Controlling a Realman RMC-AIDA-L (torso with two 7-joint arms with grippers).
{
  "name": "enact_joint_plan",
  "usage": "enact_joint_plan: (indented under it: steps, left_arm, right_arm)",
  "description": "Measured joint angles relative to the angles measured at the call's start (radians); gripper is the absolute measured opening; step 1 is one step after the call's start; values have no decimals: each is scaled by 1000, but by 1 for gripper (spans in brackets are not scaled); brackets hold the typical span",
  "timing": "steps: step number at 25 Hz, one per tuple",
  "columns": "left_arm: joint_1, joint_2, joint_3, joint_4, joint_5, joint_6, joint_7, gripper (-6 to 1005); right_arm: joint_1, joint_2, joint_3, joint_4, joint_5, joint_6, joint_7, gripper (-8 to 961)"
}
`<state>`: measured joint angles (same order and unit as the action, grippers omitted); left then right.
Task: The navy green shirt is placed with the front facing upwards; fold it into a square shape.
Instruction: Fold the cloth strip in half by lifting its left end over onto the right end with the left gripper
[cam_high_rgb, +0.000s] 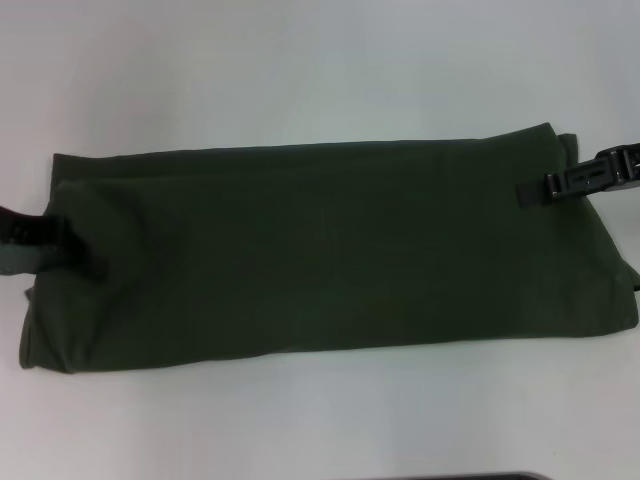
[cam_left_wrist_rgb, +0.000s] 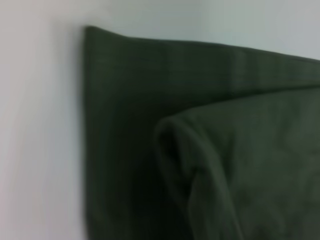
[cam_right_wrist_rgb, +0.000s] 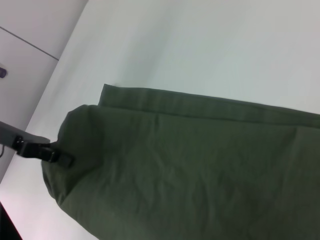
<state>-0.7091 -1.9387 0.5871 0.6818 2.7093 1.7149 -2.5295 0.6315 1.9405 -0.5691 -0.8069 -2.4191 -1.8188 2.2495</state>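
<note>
The navy green shirt (cam_high_rgb: 320, 250) lies across the white table (cam_high_rgb: 300, 70) as a long band — folded lengthwise already, so the end-to-end folds into a square remain, I judge. The left gripper (cam_high_rgb: 85, 255) pinches a raised fold at its left end; the right gripper (cam_high_rgb: 535, 190) sits at the right end, fingers unreadable. Lettering, collar and sleeves are hidden.

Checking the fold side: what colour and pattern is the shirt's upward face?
Plain dark olive green on the navy green shirt, no lettering visible; clearest in the head view.
</note>
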Motion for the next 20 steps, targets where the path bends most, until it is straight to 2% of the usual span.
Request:
enact_joint_plan:
  steps: [3, 11, 20]
  left_arm:
    - [0, -5, -7, 24, -53, 61, 17, 27]
    - [-25, -77, 3, 56, -103, 98, 38, 28]
    - [-45, -126, 15, 54, -103, 79, 40, 28]
  right_arm:
    - [1, 0, 0, 0, 0, 1, 4, 717]
    - [6, 0, 0, 0, 0, 2, 7, 716]
    - [9, 0, 0, 0, 0, 3, 8, 717]
